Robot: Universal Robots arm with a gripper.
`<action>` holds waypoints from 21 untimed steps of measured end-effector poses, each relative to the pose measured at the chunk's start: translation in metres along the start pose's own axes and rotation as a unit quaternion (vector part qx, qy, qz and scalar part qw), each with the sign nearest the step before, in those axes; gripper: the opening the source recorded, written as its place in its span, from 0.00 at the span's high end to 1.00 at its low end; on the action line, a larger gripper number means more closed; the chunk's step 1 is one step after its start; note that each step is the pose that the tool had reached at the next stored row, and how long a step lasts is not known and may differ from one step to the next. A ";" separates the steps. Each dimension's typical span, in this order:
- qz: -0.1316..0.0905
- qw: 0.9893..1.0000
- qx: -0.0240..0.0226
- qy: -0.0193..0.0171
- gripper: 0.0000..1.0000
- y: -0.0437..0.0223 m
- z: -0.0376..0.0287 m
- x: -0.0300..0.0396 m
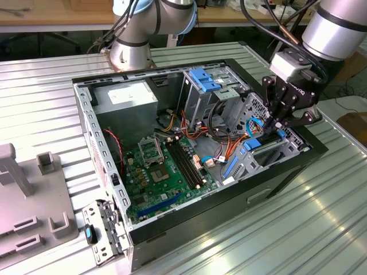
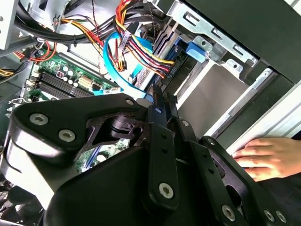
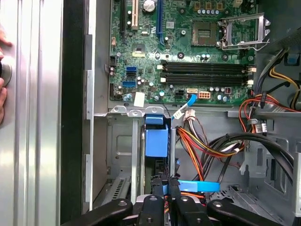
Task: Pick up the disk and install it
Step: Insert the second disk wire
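The disk [image 3: 156,141] stands on edge in the drive cage [image 1: 269,154] at the front corner of the open computer case [image 1: 189,212], on the exterior view's right. Its bright blue rail [image 1: 252,144] faces up. My gripper [image 1: 279,125] hangs right over the cage at the disk's end. In both wrist views the black fingers meet at their tips, shut [image 2: 156,92] [image 3: 167,181]. I see nothing held between them. A flat blue cable [image 3: 197,186] runs just beside the tips.
Bundles of coloured wires [image 3: 207,141] lie close beside the cage, with the green motherboard [image 1: 166,166] beyond. A grey power-supply box [image 1: 126,97] sits in the far corner. A person's hand [image 2: 268,157] rests outside the case wall. A grey fixture [image 1: 28,200] stands on the table [image 1: 287,229].
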State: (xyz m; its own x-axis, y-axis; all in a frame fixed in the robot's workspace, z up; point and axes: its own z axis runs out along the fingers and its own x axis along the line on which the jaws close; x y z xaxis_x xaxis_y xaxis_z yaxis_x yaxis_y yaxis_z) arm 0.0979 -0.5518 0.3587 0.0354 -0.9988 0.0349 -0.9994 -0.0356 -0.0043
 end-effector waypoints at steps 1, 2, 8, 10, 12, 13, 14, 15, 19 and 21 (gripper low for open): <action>0.000 1.000 0.000 -0.002 0.84 0.0000 0.0006 0.0003; 0.000 1.000 0.000 -0.005 0.84 0.0000 0.0007 0.0003; 0.000 1.000 0.009 -0.023 0.84 0.0002 0.0050 0.0093; 0.000 1.000 0.009 -0.023 0.84 0.0003 0.0062 0.0093; 0.001 1.000 0.009 -0.022 0.84 0.0002 0.0070 0.0093; 0.001 1.000 0.009 -0.022 0.84 0.0001 0.0072 0.0092; 0.002 1.000 0.009 -0.022 0.84 -0.0001 0.0074 0.0092; 0.003 1.000 0.009 -0.022 0.84 -0.0003 0.0077 0.0092; 0.003 1.000 0.009 -0.022 0.84 -0.0020 0.0086 0.0088; 0.003 1.000 0.009 -0.023 0.84 -0.0022 0.0095 0.0087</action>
State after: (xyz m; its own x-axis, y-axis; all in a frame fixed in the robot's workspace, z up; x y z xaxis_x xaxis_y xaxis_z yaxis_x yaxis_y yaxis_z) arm 0.1005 -0.5608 0.3495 0.0306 -0.9995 -0.0103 -0.9993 -0.0303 -0.0229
